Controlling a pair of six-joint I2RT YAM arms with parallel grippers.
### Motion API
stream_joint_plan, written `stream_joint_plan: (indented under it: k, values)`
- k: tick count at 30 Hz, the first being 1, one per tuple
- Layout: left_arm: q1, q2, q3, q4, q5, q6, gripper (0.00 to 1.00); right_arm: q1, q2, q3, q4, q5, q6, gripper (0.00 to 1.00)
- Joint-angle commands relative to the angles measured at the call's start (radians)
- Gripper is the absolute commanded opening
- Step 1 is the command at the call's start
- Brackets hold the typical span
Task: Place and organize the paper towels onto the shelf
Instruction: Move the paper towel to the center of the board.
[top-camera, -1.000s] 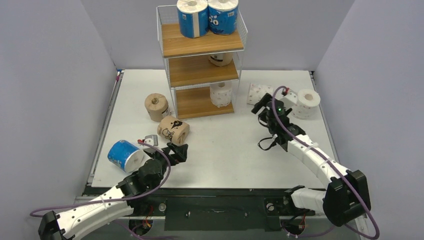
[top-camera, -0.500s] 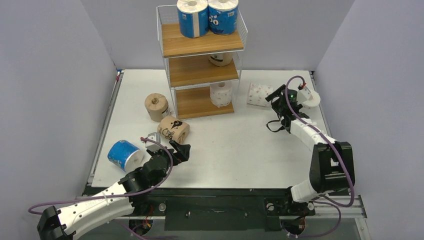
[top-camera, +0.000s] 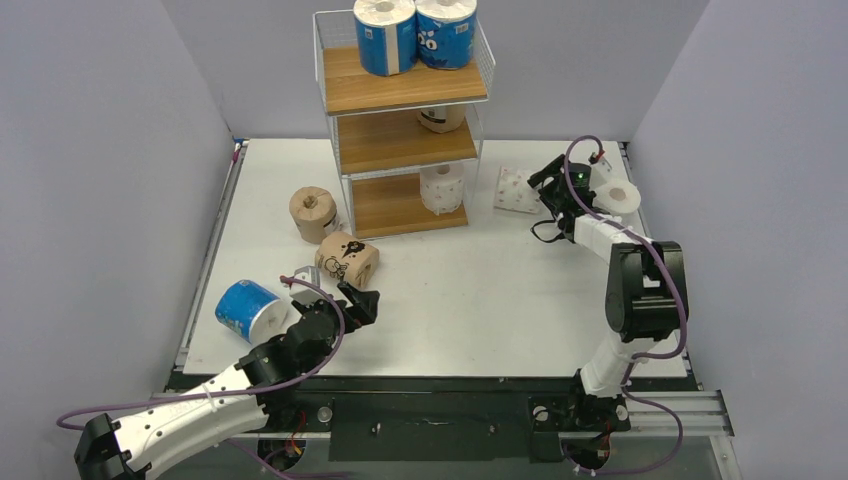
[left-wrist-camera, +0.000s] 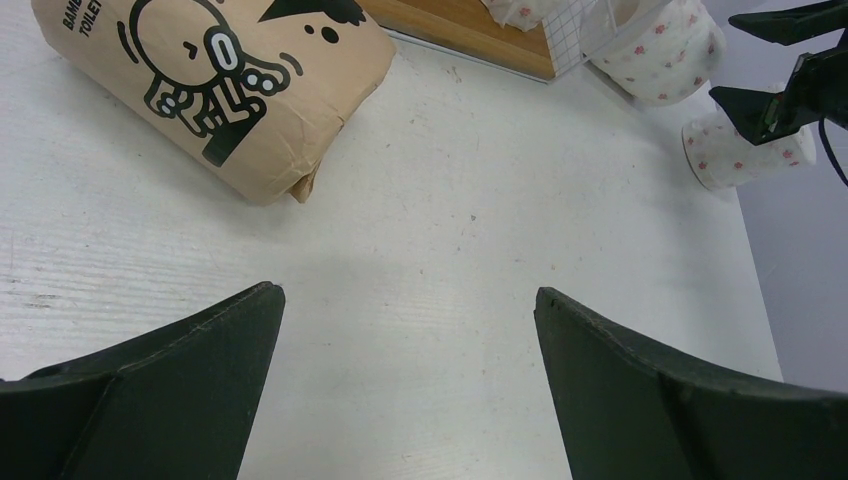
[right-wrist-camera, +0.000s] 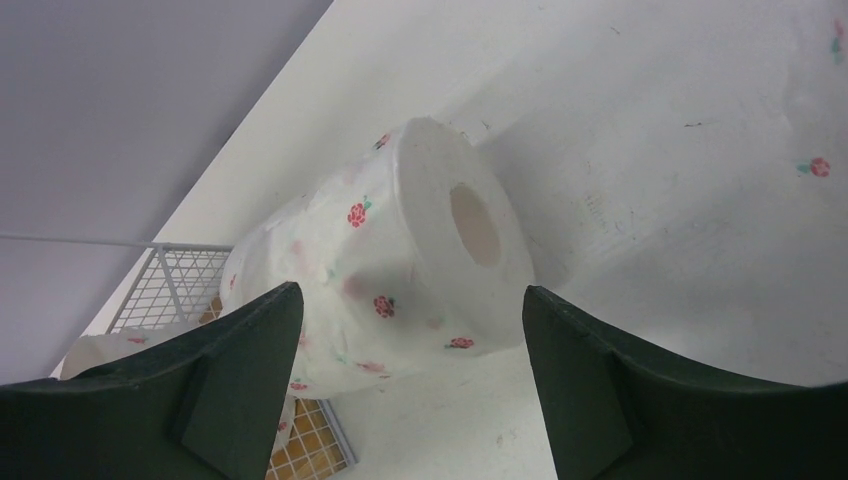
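Left gripper (left-wrist-camera: 405, 295) and right gripper (right-wrist-camera: 405, 288) both gape wide, holding nothing. On the table (top-camera: 470, 300), the shelf (top-camera: 370, 92) carries two blue rolls (top-camera: 385, 35) on top, a tan roll (top-camera: 441, 118) mid-tier and a white roll (top-camera: 442, 187) lowest. The left faces a printed tan roll (left-wrist-camera: 215, 85) lying down; the right faces a flowered roll (right-wrist-camera: 400, 260).

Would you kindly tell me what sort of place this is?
Likely a robotics lab test cell: grey partition walls box in a white table, with left arm and right arm bolted at its near edge.
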Motion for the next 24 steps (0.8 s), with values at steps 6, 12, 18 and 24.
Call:
stream_joint_plan:
  k: [6, 12, 18, 24]
  values:
    - [0.003, 0.004, 0.039, 0.005, -0.005, -0.011, 0.96, -0.002, 0.062, 0.039, 0.152, -0.150, 0.029, 0.72]
    - [0.003, 0.002, 0.033, 0.004, 0.007, -0.030, 0.96, 0.033, -0.001, -0.054, 0.188, -0.144, 0.041, 0.71]
    - [0.003, 0.003, 0.028, 0.010, 0.024, -0.037, 0.96, 0.060, -0.110, -0.147, 0.170, -0.104, 0.009, 0.72]
    - [0.002, 0.005, 0.026, 0.012, 0.033, -0.038, 0.96, 0.013, -0.138, -0.143, 0.141, -0.081, 0.002, 0.74]
